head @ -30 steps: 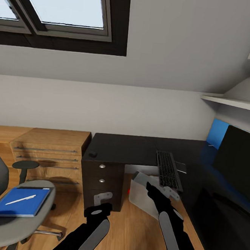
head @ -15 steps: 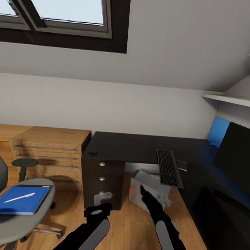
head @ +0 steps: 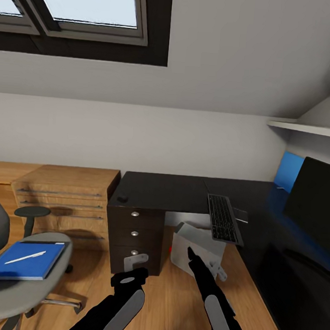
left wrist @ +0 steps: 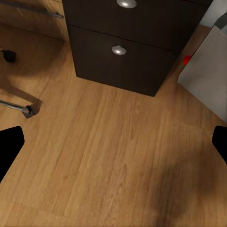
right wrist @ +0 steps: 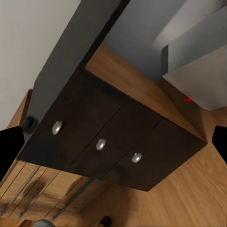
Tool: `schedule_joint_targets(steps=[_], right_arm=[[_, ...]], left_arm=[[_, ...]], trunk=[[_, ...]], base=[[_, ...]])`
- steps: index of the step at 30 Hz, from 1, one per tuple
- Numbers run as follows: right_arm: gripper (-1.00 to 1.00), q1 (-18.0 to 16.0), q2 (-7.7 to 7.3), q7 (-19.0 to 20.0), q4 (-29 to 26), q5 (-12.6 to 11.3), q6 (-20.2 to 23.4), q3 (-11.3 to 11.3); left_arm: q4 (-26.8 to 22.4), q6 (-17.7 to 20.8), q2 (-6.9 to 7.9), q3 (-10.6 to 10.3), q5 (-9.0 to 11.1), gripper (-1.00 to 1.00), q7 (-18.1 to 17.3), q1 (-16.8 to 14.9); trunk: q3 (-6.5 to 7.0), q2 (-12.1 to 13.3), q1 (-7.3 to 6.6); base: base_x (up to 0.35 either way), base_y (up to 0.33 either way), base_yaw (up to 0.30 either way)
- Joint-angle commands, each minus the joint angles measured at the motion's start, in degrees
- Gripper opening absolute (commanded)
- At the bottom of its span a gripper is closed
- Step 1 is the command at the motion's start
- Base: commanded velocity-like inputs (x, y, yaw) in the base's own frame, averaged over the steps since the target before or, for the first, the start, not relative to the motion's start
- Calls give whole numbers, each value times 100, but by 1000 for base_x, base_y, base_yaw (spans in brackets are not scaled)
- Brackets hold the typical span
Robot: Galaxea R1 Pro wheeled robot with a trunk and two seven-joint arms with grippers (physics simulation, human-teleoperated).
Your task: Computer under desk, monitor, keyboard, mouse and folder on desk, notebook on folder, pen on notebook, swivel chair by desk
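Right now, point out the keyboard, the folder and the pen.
keyboard [head: 224,218]: head view, middle of its keys.
folder [head: 41,265]: head view, bare blue cover.
pen [head: 25,257]: head view, mid-shaft.

Head looks down across desk [head: 182,194]; both wrists closely share its drawers [left wrist: 127,52].

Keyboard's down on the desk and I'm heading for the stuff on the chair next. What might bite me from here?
1. The keyboard seems to overhang the desk edge above the computer; a brush from the right gripper may tip it off.
2. The pen lies loose on the folder, so lifting the folder could roll it onto the floor.
3. The chair is on castors and may roll if pushed.
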Motion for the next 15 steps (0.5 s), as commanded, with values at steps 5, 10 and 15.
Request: schedule_joint_targets(steps=[5,10,15], right_arm=[[100,-3,9,-31,-2,-74,-221,19],[100,-9,18,-31,89,-73,-666,45],[100,-25,114,-31,428,-73,-1179,56]], left_arm=[[-7,30,1,-12,24,100,37,-7],[-7,30,1,-12,20,100,37,-7],[-7,30,1,-12,18,100,37,-4]], trunk=[[-97,-206,110],[-187,-406,220],[-277,-607,330]], base=[[0,0,0],[0,0,0],[0,0,0]])
